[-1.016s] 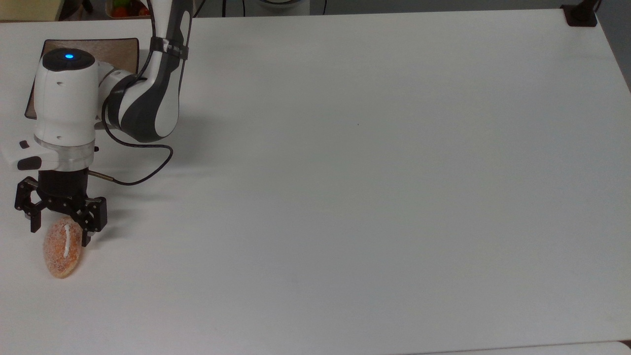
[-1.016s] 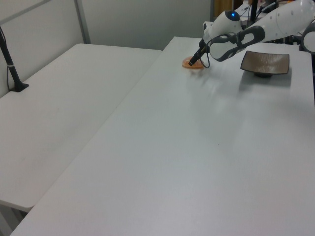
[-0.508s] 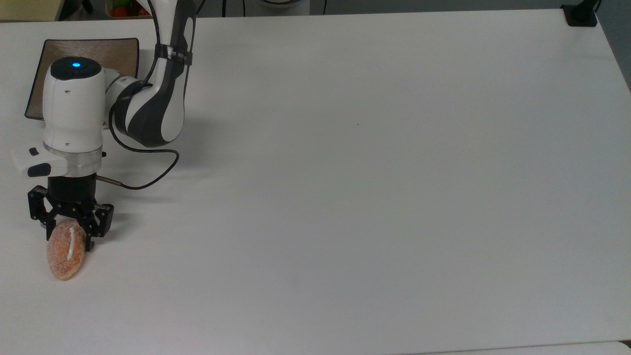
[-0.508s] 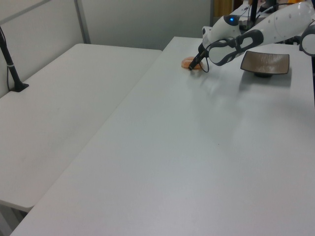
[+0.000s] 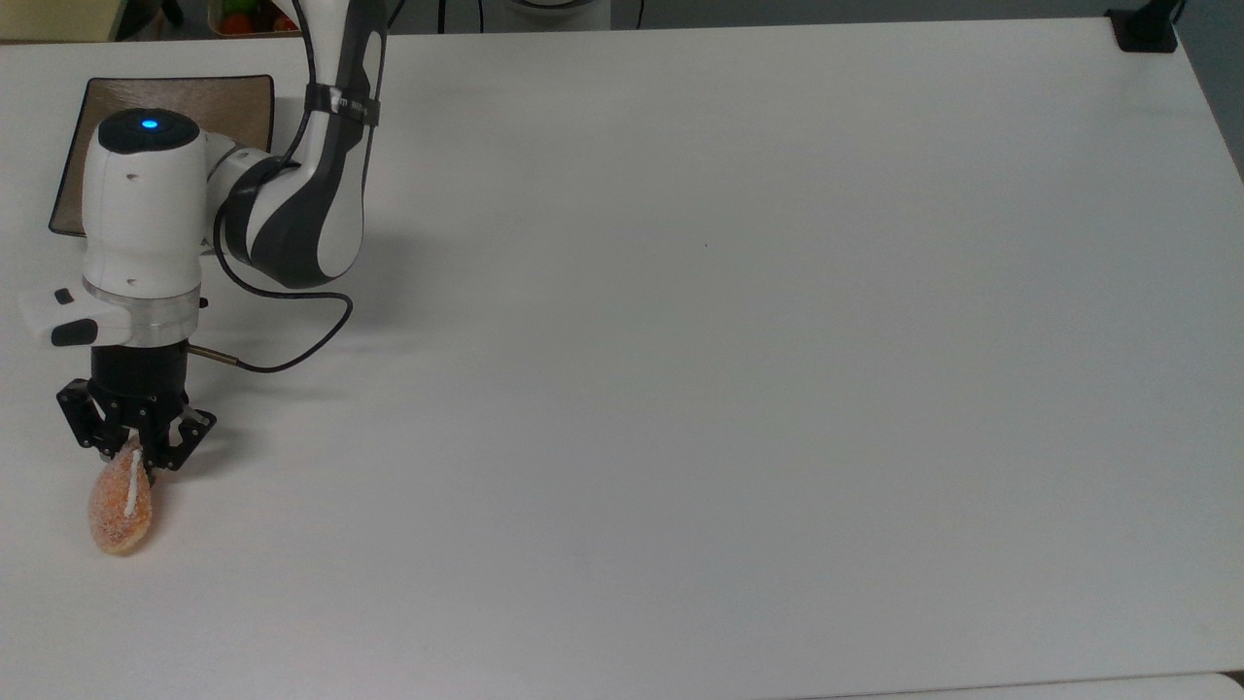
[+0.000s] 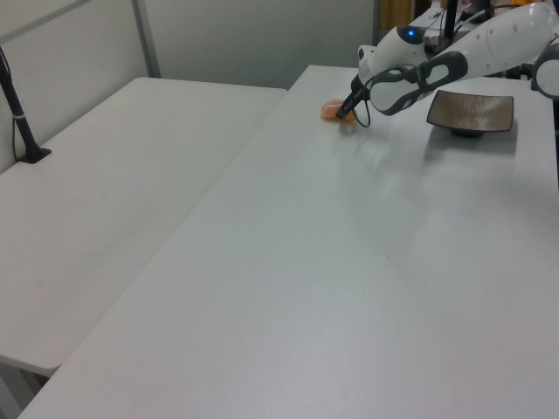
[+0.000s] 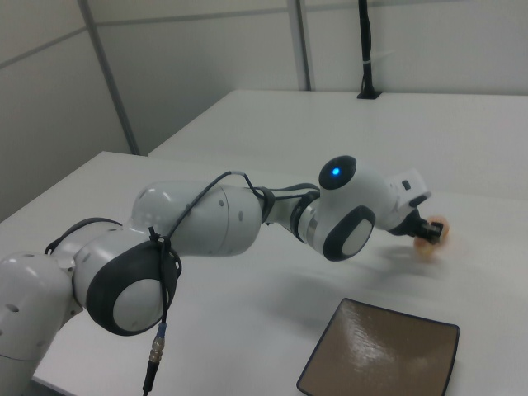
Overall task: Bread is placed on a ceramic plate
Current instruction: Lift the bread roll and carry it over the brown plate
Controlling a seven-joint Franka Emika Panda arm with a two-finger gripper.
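Orange-brown, sugar-crusted oval bread [image 5: 119, 507] looks light, soft and crumbly. Black two-finger gripper [image 5: 134, 449] pinches its near end, so a gentle mid-body hold seems safer before the glossy square brown-grey ceramic plate [image 5: 224, 97].

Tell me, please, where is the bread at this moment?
The bread lies on the white table near the top view's lower left corner, pinched at its upper end by the gripper, well below the ceramic plate in the top view.

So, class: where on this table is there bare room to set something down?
Nearly all the table from the arm to the top view's right edge is bare. The crowded strip is at the top view's left: plate, arm, claw and bread.
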